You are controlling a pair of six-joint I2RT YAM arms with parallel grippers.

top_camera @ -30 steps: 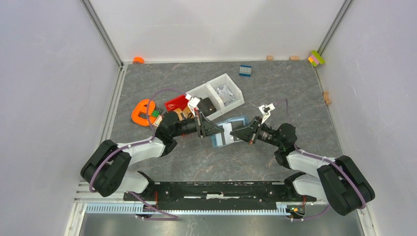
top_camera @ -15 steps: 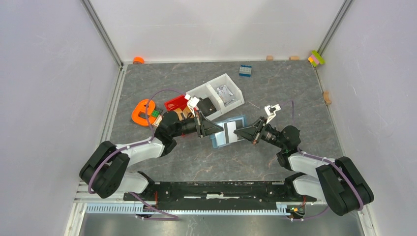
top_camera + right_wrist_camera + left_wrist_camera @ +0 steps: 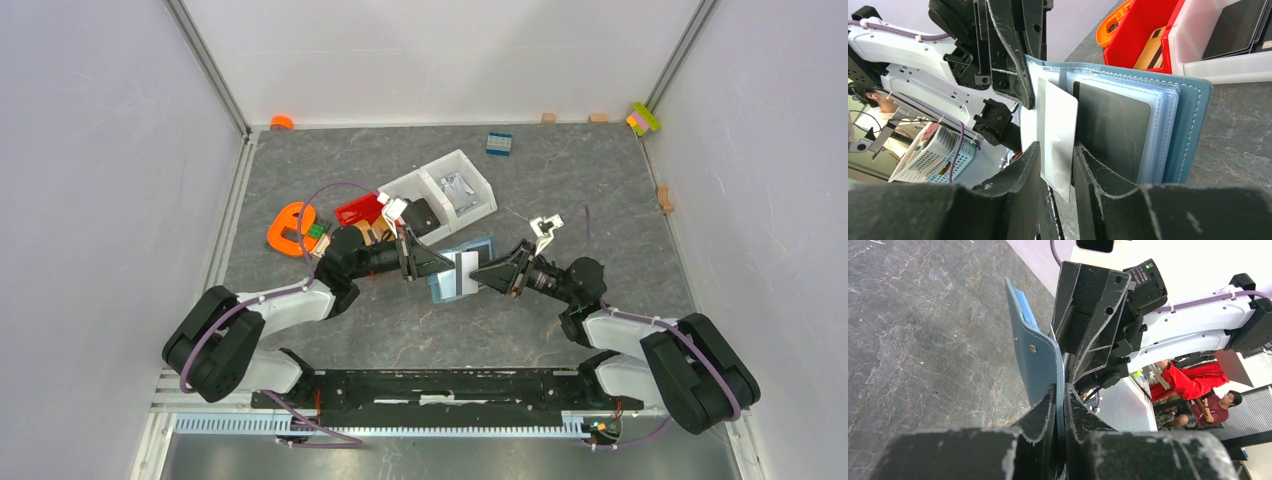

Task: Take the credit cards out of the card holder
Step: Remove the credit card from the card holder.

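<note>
The teal card holder [image 3: 462, 272] is held up roughly flat above the table's middle. My left gripper [image 3: 1060, 390] is shut on its cover [image 3: 1034, 352]; it also shows in the top view [image 3: 428, 262]. The holder [image 3: 1193, 115] is fanned open, showing pale blue sleeves. A silvery card [image 3: 1058, 127] sticks out of one sleeve and a dark card [image 3: 1113, 130] sits in the sleeve beside it. My right gripper [image 3: 1055, 150] is slightly open, with one finger on either side of the silvery card's lower edge; in the top view it [image 3: 492, 273] meets the holder from the right.
A white two-part bin [image 3: 455, 156] stands behind the holder with a black wallet [image 3: 421, 213] in it. A red tray [image 3: 357, 210] holds a tan card [image 3: 1152, 50]. An orange tool [image 3: 290, 228] lies at the left and a blue brick [image 3: 499, 143] at the back.
My right gripper backed off to the right half a second ago and has come back in onto the holder's card. The left gripper kept hold.
</note>
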